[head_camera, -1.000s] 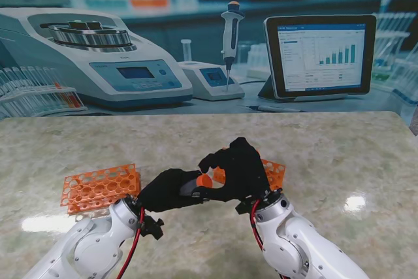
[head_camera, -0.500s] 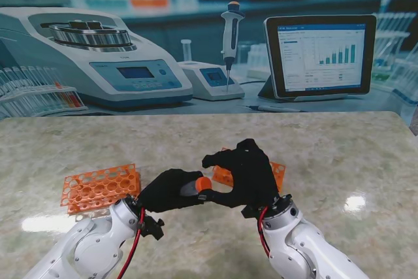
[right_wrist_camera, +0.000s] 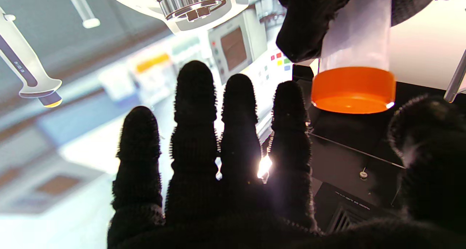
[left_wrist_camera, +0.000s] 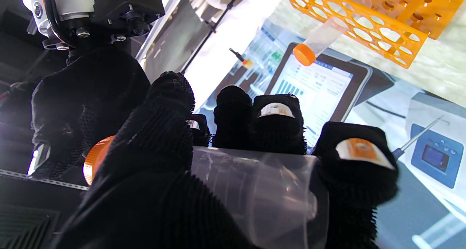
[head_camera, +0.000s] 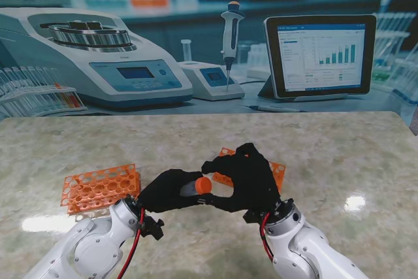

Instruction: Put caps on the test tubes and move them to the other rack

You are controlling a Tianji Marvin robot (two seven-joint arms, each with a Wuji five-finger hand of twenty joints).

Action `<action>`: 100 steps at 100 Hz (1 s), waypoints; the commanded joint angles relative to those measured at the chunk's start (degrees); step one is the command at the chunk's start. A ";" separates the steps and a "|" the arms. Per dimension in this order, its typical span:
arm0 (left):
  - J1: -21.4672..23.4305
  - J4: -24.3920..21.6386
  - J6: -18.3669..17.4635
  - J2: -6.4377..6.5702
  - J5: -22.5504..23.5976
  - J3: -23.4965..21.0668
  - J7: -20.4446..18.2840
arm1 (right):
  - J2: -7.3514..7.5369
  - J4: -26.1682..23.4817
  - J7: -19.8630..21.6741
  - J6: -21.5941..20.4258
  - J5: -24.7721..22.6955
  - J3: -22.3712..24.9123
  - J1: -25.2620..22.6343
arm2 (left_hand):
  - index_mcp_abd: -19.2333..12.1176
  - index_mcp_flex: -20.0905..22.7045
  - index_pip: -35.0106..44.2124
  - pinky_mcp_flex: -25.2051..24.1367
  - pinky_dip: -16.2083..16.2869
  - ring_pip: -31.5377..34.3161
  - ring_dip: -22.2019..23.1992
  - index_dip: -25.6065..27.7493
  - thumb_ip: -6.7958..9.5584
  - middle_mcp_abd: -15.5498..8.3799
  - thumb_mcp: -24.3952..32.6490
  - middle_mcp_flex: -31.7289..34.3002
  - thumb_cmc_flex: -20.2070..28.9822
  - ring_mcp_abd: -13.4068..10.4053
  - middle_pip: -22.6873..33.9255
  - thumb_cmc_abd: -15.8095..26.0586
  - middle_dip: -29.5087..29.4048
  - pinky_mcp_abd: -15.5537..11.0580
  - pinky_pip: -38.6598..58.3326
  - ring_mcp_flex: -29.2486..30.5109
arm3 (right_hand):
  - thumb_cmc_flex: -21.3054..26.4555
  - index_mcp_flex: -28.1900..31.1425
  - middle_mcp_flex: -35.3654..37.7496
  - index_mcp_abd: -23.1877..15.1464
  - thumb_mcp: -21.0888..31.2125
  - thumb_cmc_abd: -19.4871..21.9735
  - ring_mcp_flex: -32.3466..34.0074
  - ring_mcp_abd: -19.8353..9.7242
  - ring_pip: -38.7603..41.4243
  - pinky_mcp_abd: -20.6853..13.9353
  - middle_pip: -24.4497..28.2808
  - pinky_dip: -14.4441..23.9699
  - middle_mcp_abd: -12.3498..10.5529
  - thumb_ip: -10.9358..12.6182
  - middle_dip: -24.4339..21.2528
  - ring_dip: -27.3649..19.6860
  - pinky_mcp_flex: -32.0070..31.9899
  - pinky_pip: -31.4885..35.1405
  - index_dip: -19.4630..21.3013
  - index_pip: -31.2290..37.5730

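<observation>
My left hand [head_camera: 168, 191] [left_wrist_camera: 156, 139] is shut on a clear test tube [head_camera: 191, 188] [left_wrist_camera: 255, 183] lying sideways, its orange cap [head_camera: 204, 184] [right_wrist_camera: 353, 90] pointing right. My right hand [head_camera: 247, 176] [right_wrist_camera: 218, 150] is open just past the cap, fingers spread and thumb curled nearer to me, not gripping it. An orange rack [head_camera: 99, 187] lies left of my left hand. A second orange rack [head_camera: 277, 172] [left_wrist_camera: 364, 23] sits mostly hidden behind my right hand; in the left wrist view it holds one capped tube [left_wrist_camera: 320, 38].
A printed backdrop behind the marble table [head_camera: 339, 155] pictures a centrifuge [head_camera: 98, 57], a small meter [head_camera: 209, 80], a pipette [head_camera: 230, 31] and a tablet [head_camera: 320, 53]. Tube racks [head_camera: 32, 93] are pictured far left.
My right hand has drawn slightly right and nearer to me, away from the cap, so more of the tube's capped end shows. My left hand has kept still with the tube.
</observation>
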 commanded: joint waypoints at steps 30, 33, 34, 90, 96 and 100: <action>0.22 -0.37 -0.11 0.01 0.02 0.06 -0.27 | -0.25 -0.56 1.04 -0.84 1.11 -0.79 -0.11 | -3.59 1.52 4.77 1.35 -0.23 -0.20 -0.53 3.80 -0.37 -2.12 0.26 -0.91 1.65 -1.12 -0.15 1.86 -0.24 -3.75 6.42 -0.24 | 10.04 1.86 2.98 0.15 -5.66 -0.58 2.13 -1.02 1.21 -0.61 3.68 1.59 0.34 2.01 2.52 1.51 1.44 2.31 1.23 3.74; 0.24 -0.38 -0.15 0.01 0.05 0.04 -0.25 | -0.28 -0.53 1.10 -0.85 1.20 -0.88 -0.04 | -3.57 1.53 4.77 1.35 -0.23 -0.20 -0.53 3.80 -0.36 -2.10 0.29 -0.91 1.71 -1.08 -0.15 1.82 -0.24 -3.75 6.42 -0.25 | 11.02 2.26 3.43 0.07 -6.07 -0.40 2.44 -1.02 1.39 -0.58 3.94 1.61 0.26 2.12 2.67 1.53 1.58 2.40 1.40 3.98; 0.25 -0.38 -0.16 0.01 0.06 0.03 -0.24 | -0.28 -0.51 1.11 -0.85 1.22 -0.90 -0.02 | -3.57 1.51 4.77 1.35 -0.23 -0.20 -0.53 3.80 -0.36 -2.12 0.29 -0.93 1.69 -1.06 -0.16 1.90 -0.24 -3.75 6.42 -0.25 | 11.24 2.37 3.54 -0.07 -6.14 -0.41 2.55 -1.04 1.44 -0.59 4.00 1.61 0.36 2.14 2.70 1.54 1.65 2.43 1.44 4.04; 0.20 -0.27 -0.52 -0.03 0.21 0.08 0.03 | -0.54 0.13 1.99 -0.47 2.41 -1.41 0.57 | -3.59 1.53 4.77 1.34 -0.23 -0.22 -0.53 3.80 -0.36 -2.19 0.29 -0.88 1.71 -1.10 -0.15 1.82 -0.24 -3.67 6.41 -0.27 | 38.77 3.62 11.53 -7.17 -34.36 4.99 8.98 -1.96 5.42 -0.98 8.37 1.49 -1.05 5.74 4.96 2.00 4.41 4.52 -9.53 23.38; 0.24 -0.30 -0.57 -0.04 0.25 0.06 0.09 | -0.56 0.27 2.15 -0.32 2.54 -1.53 0.76 | -3.60 1.52 4.77 1.34 -0.23 -0.22 -0.53 3.81 -0.35 -2.17 0.31 -0.87 1.72 -1.10 -0.14 1.81 -0.24 -3.67 6.41 -0.27 | 39.14 4.00 12.07 -6.97 -34.14 4.90 9.57 -1.99 5.81 -1.00 8.69 1.54 -1.15 5.77 5.11 2.12 4.73 4.75 -9.40 23.72; 0.27 -0.32 -0.59 -0.05 0.28 0.05 0.13 | -0.60 0.37 2.23 -0.23 2.67 -1.64 0.89 | -3.61 1.52 4.77 1.34 -0.23 -0.22 -0.53 3.81 -0.35 -2.15 0.32 -0.88 1.73 -1.10 -0.14 1.85 -0.24 -3.67 6.41 -0.27 | 39.16 4.26 12.35 -6.81 -33.94 4.98 9.83 -1.98 6.04 -1.01 8.90 1.58 -1.14 5.66 5.21 2.19 4.88 4.91 -9.30 23.95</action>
